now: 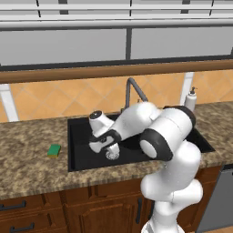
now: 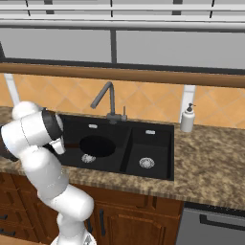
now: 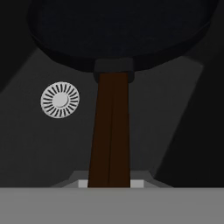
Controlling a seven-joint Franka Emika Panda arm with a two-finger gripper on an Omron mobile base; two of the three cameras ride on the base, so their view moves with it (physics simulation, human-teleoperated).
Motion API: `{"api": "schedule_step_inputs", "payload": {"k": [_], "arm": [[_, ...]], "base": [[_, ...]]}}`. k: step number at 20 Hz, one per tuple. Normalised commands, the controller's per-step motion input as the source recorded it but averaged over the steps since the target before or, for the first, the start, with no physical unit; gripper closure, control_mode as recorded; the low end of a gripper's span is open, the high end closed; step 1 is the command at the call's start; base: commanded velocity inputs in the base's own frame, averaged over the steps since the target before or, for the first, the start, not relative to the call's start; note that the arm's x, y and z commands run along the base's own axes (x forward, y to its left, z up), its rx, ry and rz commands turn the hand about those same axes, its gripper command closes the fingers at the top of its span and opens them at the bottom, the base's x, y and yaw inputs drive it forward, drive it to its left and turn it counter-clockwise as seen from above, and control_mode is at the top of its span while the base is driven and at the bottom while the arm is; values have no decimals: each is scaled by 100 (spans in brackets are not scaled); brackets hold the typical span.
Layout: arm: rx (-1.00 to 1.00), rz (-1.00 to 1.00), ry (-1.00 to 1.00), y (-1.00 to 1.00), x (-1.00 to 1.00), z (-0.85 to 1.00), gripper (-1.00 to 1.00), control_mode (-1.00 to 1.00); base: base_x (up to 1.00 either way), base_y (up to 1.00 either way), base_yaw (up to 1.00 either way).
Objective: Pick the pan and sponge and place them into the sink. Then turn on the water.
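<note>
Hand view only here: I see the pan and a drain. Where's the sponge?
Observer: The sponge lies on the counter, left of the sink.
Operator: Which basin is the pan in?
Observer: The pan is within the large basin, the left one in the right base view.
Operator: Is the water on?
Observer: No stream shows at the faucet.

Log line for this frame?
pan: in sink large basin, handle at gripper | sponge: on counter | water: off
</note>
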Motion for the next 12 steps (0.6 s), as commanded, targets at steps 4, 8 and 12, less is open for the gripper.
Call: {"api": "schedule_step_inputs", "payload": {"k": [4, 8, 12], "arm": [[0, 0, 0, 8, 62, -64, 100, -100], [0, 0, 0, 23, 66, -66, 100, -100], [-1, 0, 0, 33, 65, -66, 100, -100]], "base": [[0, 0, 0], [0, 0, 0], [0, 0, 0]]}}
